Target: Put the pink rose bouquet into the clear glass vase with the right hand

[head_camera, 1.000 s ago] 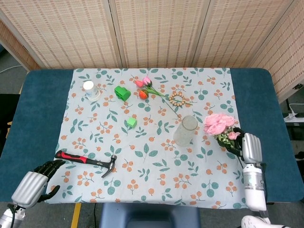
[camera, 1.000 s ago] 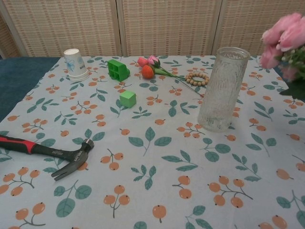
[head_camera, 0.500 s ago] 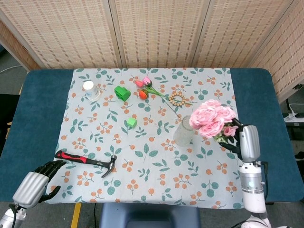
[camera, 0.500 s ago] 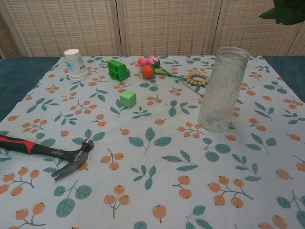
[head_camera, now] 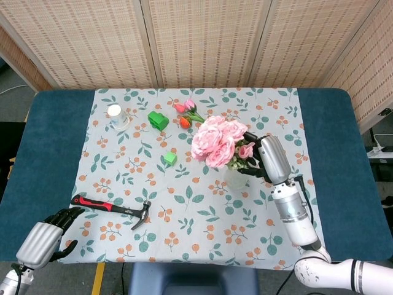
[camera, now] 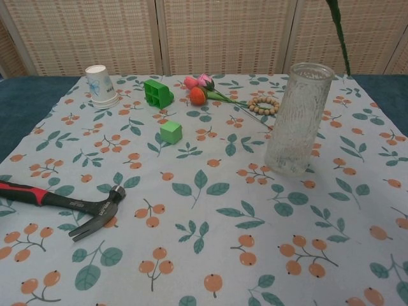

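My right hand (head_camera: 268, 161) holds the pink rose bouquet (head_camera: 217, 140) up in the air, its blooms leaning left above the clear glass vase (head_camera: 235, 179). In the head view the flowers and hand hide most of the vase; only its lower part shows. The chest view shows the whole vase (camera: 298, 119) upright on the cloth, with a single green stem (camera: 338, 32) hanging from the top edge just right of its mouth. My left hand (head_camera: 44, 238) rests low at the near left corner, fingers curled, holding nothing.
A red-handled hammer (head_camera: 111, 208) lies near my left hand. Farther back sit a paper cup (head_camera: 116, 115), two green blocks (head_camera: 158, 120) (head_camera: 170, 158), fake tulips (head_camera: 186, 114) and a bead bracelet (head_camera: 229, 128). A bamboo screen stands behind the table.
My right hand has lifted the bouquet from the table's right side and carried it left, to above the vase. In the chest view the blooms have risen out of frame. My left hand stayed put.
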Available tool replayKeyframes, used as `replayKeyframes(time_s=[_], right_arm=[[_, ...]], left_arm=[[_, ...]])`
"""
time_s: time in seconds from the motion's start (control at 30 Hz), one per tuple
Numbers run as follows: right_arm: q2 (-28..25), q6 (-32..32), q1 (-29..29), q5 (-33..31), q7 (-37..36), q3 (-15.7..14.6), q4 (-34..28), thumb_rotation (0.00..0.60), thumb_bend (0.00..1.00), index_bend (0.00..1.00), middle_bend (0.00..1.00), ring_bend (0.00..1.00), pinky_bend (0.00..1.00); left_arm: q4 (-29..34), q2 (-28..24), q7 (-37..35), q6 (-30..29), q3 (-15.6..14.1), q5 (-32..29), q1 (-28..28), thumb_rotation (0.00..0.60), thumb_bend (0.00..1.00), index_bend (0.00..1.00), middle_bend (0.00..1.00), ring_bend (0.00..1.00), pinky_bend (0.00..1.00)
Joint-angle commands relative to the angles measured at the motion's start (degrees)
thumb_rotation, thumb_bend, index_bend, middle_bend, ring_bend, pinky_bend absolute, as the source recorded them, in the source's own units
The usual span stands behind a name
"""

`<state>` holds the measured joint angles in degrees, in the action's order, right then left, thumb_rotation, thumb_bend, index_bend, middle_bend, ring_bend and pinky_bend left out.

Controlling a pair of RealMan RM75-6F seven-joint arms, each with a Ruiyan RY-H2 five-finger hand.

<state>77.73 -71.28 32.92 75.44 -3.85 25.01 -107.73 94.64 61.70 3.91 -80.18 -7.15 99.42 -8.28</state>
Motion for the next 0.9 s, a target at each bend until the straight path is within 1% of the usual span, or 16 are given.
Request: replayKeyframes(time_s=[0.03,0.13,0.37,0.6,0.9], right_arm=[[0.2,1.1,1.5,-2.5,1.6,1.5,0.5,0.600,0.75,0.75,0.96,1.00,1.00],[0.2,1.2,2.2,-4.1,2.4,2.0,1.3,0.600,0.75,0.75,0.96,1.00,1.00],[0.3,2.0,3.0,-5.7,0.3,1.9,3.9,0.600,0.75,0.75,0.96,1.00,1.00],[0.7,1.8,3.4,-5.7,-1.1,1.2,6.1,0.600,0.75,0.76,0.96,1.00,1.00],[2.6,3.0,4.8,-6.0,-3.8,0.4,11.3,0.600,0.75,0.75,0.96,1.00,1.00]], left_arm=[[0.0,0.0,0.0,0.0,0.0,-0.1,0.0,0.600,0.33,0.12,0.14,0.18,0.41],[-0.1,0.1,0.2,0.3,0.1,-0.4,0.0,0.600,0.33,0.12,0.14,0.18,0.41],[-0.1,0.2,0.4,0.3,0.1,-0.5,0.0,0.600,0.33,0.11,0.14,0.18,0.41],[-0.2,0.3,0.5,0.4,0.2,-0.8,0.0,0.600,0.33,0.11,0.14,0.18,0.41],[-0.2,0.3,0.8,0.4,0.2,-0.9,0.1,0.600,0.33,0.11,0.14,0.18,0.41]])
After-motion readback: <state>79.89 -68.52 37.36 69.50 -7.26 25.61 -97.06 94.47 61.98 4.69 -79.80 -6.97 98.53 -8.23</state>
